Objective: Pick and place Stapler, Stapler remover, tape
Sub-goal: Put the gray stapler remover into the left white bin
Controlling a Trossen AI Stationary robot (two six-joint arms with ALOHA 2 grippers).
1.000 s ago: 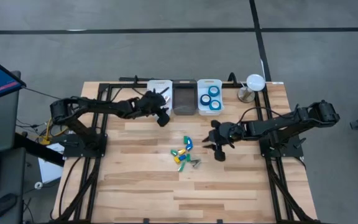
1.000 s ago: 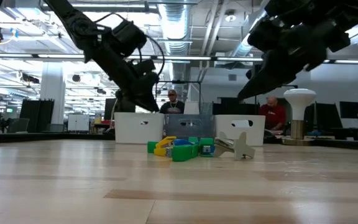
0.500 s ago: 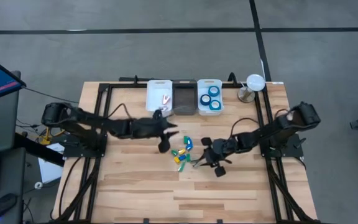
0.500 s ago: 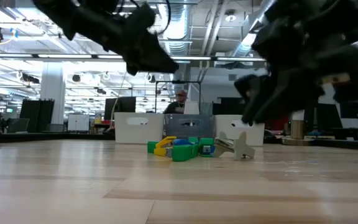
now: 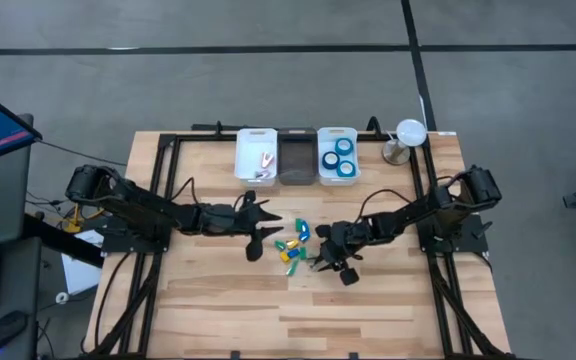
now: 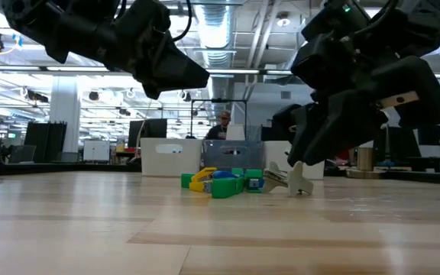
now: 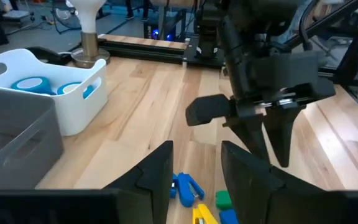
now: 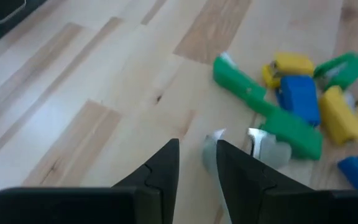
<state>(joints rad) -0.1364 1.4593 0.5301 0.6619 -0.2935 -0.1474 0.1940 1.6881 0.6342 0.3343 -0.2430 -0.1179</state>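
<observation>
A heap of small green, yellow and blue staplers (image 5: 293, 243) lies mid-table, with a silver stapler remover (image 5: 314, 262) at its near right side. My left gripper (image 5: 271, 230) is open and hangs just left of the heap, above the table (image 6: 197, 76). My right gripper (image 5: 321, 255) is open and low over the remover (image 8: 263, 146), coming from the heap's right. Blue tape rolls (image 5: 341, 155) sit in the white right bin (image 5: 336, 133). A small pale item (image 5: 265, 160) lies in the white left bin (image 5: 254, 136). My right gripper points down and leftward at the upper end of the stapler remover (image 6: 295, 174), which lies on the table. One finger (image 8: 235, 171) overlaps the silver piece in the right wrist view. I cannot tell whether it touches.
A grey bin (image 5: 296, 157) stands between the two white ones at the far edge. A white bulb on a stand (image 5: 408, 135) is at the far right corner. Bare wood lies on the table's near half (image 5: 268, 310). People show in the room beyond.
My left gripper has come from the bins at the far edge toward the near side and a little up, beside the heap. My right gripper has moved left and down onto the spot of the stapler remover. The heap and the remover have stayed put.
</observation>
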